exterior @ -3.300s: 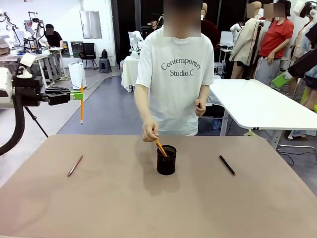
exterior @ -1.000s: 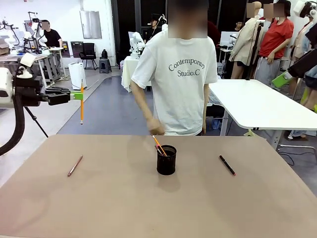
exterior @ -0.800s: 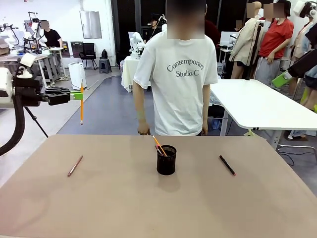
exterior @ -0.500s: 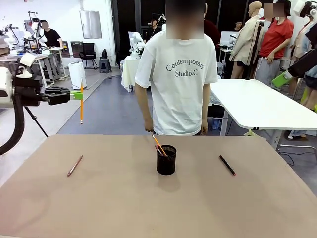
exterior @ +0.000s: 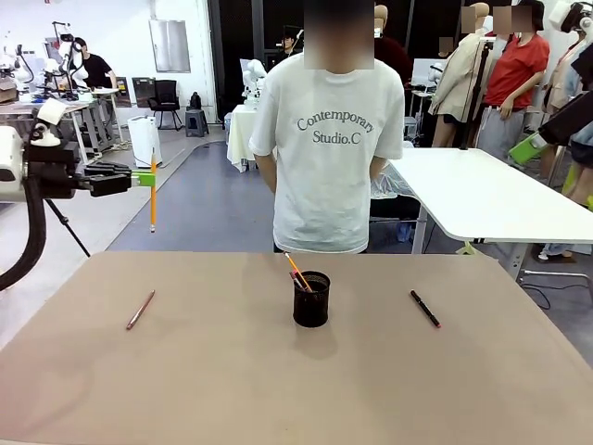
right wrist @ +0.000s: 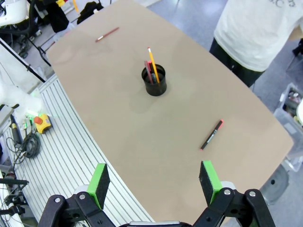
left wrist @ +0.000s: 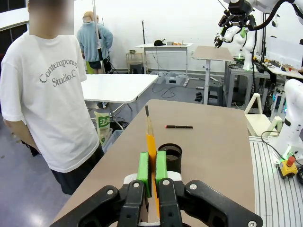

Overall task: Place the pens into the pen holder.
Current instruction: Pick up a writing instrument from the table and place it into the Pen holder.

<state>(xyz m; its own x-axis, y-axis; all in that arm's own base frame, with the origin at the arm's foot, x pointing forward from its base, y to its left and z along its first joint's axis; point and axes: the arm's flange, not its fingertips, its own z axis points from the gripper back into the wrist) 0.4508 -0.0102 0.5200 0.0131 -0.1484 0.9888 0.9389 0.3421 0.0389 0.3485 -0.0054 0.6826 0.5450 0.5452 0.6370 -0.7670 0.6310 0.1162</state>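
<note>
My left gripper (exterior: 145,179) hangs high over the table's left edge, shut on a yellow-orange pencil (exterior: 153,202) that points straight up. In the left wrist view the pencil (left wrist: 150,142) sits between the closed green pads (left wrist: 143,166). The black mesh pen holder (exterior: 311,299) stands mid-table with an orange pencil (exterior: 296,270) and a pinkish pen leaning in it. A pinkish-brown pen (exterior: 141,310) lies at the left and a black pen (exterior: 425,309) at the right. My right gripper (right wrist: 154,182) is open, high above the table, looking down on the pen holder (right wrist: 155,81) and the black pen (right wrist: 211,135).
A person in a white T-shirt (exterior: 329,158) stands at the far edge, arms back, hands off the table. The brown tabletop (exterior: 232,380) is bare around the holder. A white table (exterior: 482,195) stands behind at the right.
The person put an orange pencil and a pinkish pen in the holder, drew the hand back and straightened up. Both arms stayed still.
</note>
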